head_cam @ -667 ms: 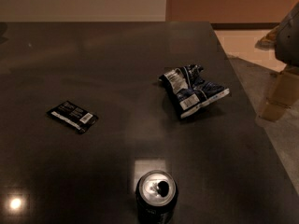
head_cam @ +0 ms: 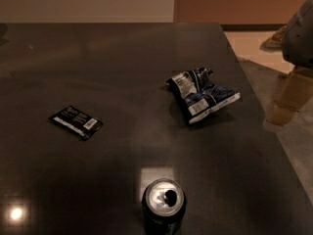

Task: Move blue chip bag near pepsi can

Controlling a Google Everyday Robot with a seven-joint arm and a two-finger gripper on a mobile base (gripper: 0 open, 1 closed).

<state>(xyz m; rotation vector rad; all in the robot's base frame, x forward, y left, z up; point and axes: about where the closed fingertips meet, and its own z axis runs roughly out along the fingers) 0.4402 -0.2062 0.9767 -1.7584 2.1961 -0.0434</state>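
Observation:
The blue chip bag [head_cam: 201, 94] lies crumpled on the dark table [head_cam: 122, 58], right of centre, with its white label panels and white edge strip facing up. The pepsi can [head_cam: 164, 206] stands upright at the table's front edge, its silver top and drinking hole showing, well in front of the bag and slightly to its left. My gripper [head_cam: 287, 98] hangs beyond the table's right edge, to the right of the bag and apart from it. It holds nothing that I can see.
A small flat black packet [head_cam: 76, 122] lies on the left part of the table. The grey arm housing [head_cam: 299, 33] sits above the gripper at the right edge. The table's right edge runs diagonally; light floor [head_cam: 254, 43] lies beyond it.

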